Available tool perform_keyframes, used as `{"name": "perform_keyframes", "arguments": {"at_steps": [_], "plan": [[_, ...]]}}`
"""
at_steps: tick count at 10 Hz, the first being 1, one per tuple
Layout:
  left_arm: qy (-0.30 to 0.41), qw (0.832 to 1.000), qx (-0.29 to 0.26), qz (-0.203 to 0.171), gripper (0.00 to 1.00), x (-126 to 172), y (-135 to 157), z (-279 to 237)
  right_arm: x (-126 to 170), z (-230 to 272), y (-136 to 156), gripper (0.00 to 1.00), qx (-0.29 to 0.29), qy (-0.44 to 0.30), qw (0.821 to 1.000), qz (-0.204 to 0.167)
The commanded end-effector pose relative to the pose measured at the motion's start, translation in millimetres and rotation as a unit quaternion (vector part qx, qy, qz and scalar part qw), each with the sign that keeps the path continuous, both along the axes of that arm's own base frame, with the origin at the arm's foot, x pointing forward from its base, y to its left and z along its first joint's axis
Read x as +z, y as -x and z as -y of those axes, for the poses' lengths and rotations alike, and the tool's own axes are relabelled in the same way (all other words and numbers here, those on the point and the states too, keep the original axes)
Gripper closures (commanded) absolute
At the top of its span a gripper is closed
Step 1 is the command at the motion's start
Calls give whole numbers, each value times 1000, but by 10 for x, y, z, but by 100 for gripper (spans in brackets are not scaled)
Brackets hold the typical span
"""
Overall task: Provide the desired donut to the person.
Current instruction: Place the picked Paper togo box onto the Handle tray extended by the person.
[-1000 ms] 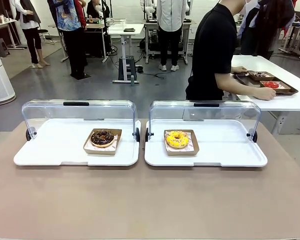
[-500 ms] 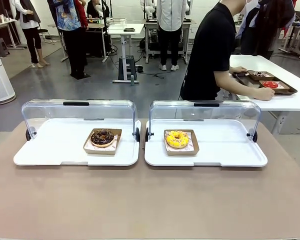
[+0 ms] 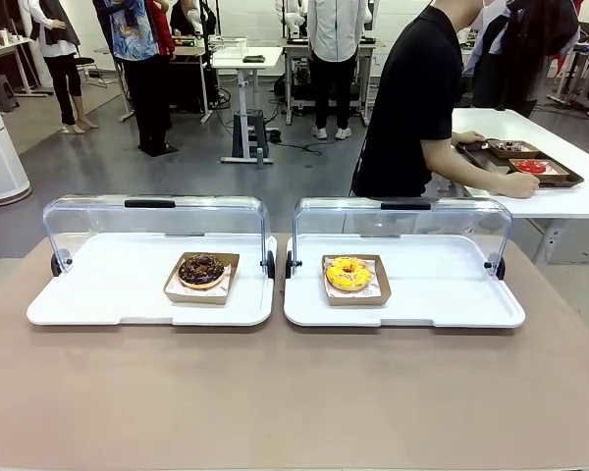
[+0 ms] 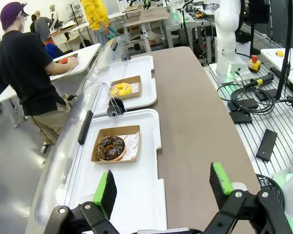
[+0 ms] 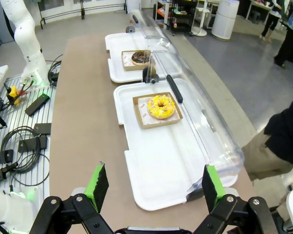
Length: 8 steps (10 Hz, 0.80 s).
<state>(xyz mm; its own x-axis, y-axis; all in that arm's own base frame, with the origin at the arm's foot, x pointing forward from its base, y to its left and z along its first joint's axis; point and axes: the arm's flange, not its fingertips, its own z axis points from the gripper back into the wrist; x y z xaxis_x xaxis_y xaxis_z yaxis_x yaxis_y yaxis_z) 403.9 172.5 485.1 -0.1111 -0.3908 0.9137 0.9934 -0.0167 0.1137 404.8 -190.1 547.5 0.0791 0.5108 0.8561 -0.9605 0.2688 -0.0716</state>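
Brown and flat, the table [image 3: 294, 392] has a smooth, dull top. Two white plastic trays sit on it side by side, close but not touching. Each one has a clear, curved lid with a black handle, and each lid is tipped up at the far edge.

On the left tray [image 3: 108, 294] sits a round chocolate donut [image 3: 201, 269] with little bits on top. It lies on paper in a small brown cardboard box. On the right tray [image 3: 442, 294] sits a round yellow donut [image 3: 348, 273] with bright sprinkles, in the same kind of box. Both donuts have a hole in the middle.

Past the table is a big room with a gray floor, white desks and other people standing far off. The person [image 3: 417, 98] in the black shirt stands behind the right tray, turned away to a white side table [image 3: 569, 196]. Their arms reach to a dark tray [image 3: 560, 180] there with more donuts on it, one of them red.

The left hand [image 4: 161, 187] hangs in the air beyond the outer end of the left tray, well back from the chocolate donut. Its black fingers with green pads are spread wide, with nothing between them.

The right hand [image 5: 154, 187] hangs in the air beyond the outer end of the right tray, well back from the yellow donut. Its fingers are spread wide too, and they hold nothing.
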Motion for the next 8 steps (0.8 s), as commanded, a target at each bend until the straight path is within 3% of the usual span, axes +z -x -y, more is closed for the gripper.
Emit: {"name": "perform_keyframes", "arguments": {"at_steps": [1,8], "plan": [[1,1000,3,6,0,26,22,-1,-2,-9,12,0,3,2,1000,0],[1,1000,3,6,0,26,22,-1,-2,-9,12,0,3,2,1000,0]]}}
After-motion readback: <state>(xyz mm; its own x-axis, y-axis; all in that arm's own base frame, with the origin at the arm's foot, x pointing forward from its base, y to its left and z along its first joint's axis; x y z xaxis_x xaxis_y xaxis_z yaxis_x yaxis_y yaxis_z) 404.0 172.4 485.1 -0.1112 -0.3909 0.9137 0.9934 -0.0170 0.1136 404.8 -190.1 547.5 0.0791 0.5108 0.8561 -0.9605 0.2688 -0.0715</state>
